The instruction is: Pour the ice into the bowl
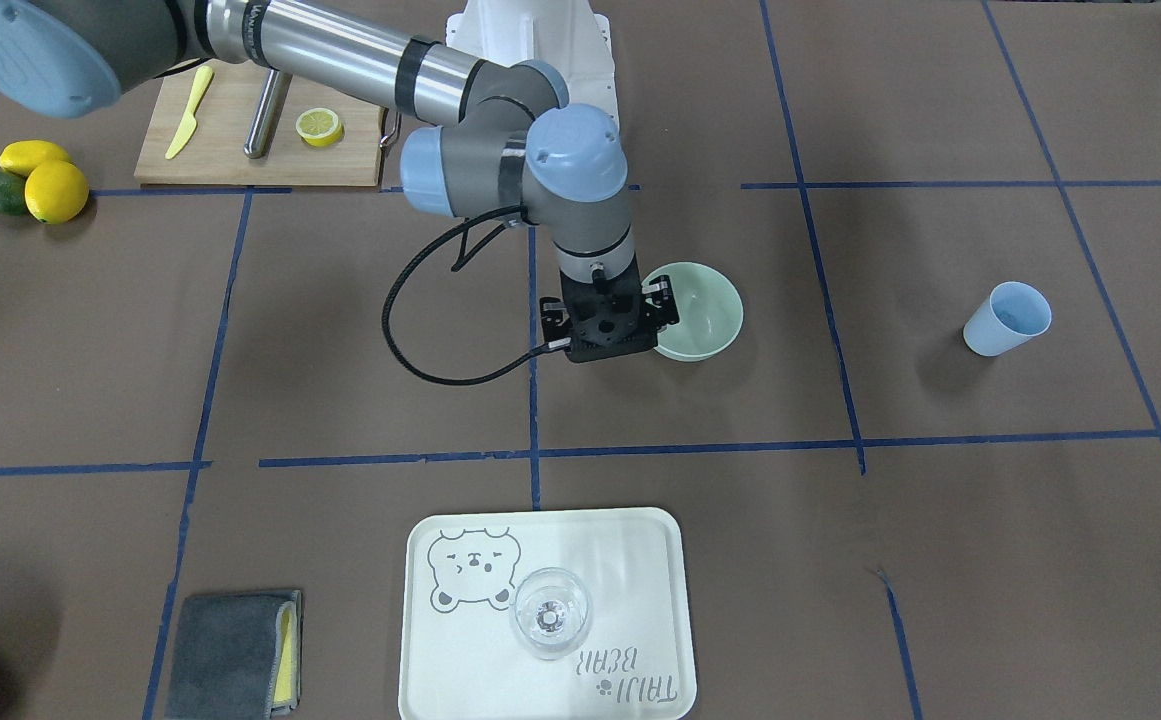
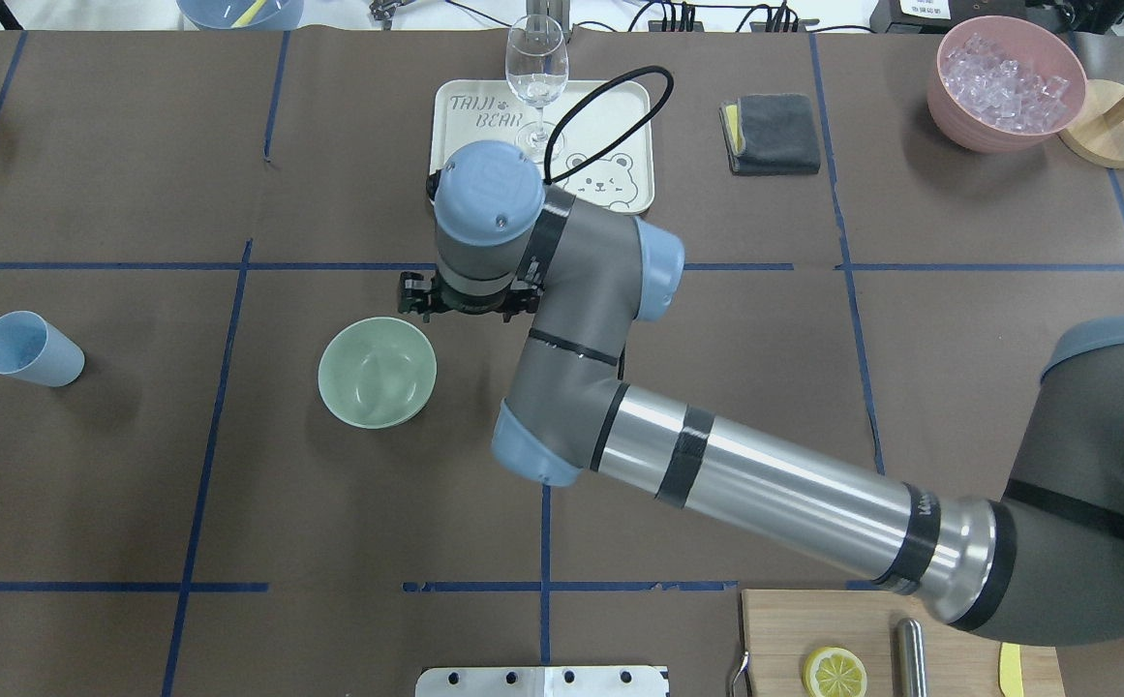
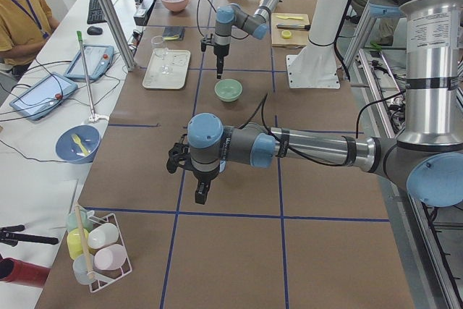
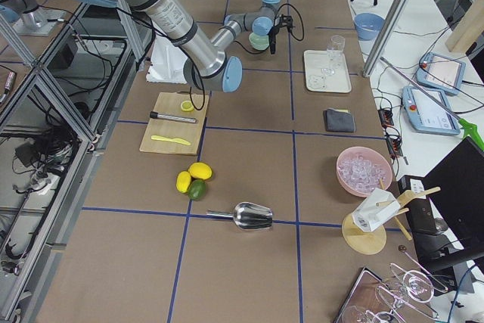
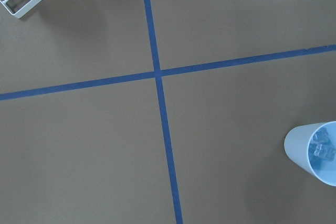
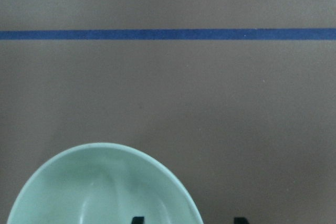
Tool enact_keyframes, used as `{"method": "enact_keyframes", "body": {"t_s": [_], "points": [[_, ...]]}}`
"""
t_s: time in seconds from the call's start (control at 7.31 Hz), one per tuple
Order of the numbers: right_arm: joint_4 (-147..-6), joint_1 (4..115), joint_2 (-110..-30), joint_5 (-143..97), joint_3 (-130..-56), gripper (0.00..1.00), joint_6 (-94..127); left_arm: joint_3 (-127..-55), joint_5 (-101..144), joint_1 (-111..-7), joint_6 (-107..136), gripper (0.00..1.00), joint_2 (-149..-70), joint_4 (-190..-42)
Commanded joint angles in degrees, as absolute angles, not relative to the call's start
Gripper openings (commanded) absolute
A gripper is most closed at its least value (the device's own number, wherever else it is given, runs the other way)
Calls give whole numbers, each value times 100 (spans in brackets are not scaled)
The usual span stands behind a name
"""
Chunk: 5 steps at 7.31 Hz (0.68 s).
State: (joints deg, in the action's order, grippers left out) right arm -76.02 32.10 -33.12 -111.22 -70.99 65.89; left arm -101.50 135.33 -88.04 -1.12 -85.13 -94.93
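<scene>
The pale mint-green bowl (image 1: 705,310) (image 2: 378,371) stands empty near the table's middle. My right gripper (image 6: 189,220) is open and empty. It hangs over the bowl's rim (image 6: 105,187) on the tray side, with one fingertip over the bowl and the other over the bare table. The far arm in the exterior left view shows it (image 3: 218,72) above the bowl (image 3: 228,90). The blue cup (image 1: 1006,318) (image 2: 29,348) stands far to my left and holds a few clear ice cubes (image 5: 321,145). My left gripper (image 3: 202,195) hangs above the table. I cannot tell whether it is open or shut.
A cream tray (image 1: 660,560) with a wine glass (image 1: 550,612) stands beyond the bowl. A grey cloth (image 1: 230,655) lies beside it. A pink container of ice (image 2: 1007,82), a cutting board (image 1: 260,150), lemons (image 1: 55,190) and a metal scoop (image 4: 246,217) are on my right.
</scene>
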Motion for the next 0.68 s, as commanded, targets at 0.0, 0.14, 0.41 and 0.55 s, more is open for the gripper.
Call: {"method": "enact_keyframes", "body": {"t_s": [0.0, 0.14, 0.41, 0.55], "points": [[-8835, 4040, -4563, -11689, -8832, 100, 5264, -10195, 13544, -8789, -106, 100, -8561, -10113], [-9303, 4443, -5188, -11776, -9546, 100, 4194, -10187, 13527, -8754, -123, 100, -8648, -10386], [-9694, 5802, -6419, -12582, -10325, 100, 2345, -10125, 13518, -8763, 226, 100, -8814, -11324], [-9677, 6245, -7043, -12595, -10458, 100, 1442, -10090, 13526, -8763, 690, 100, -8859, -12043]]}}
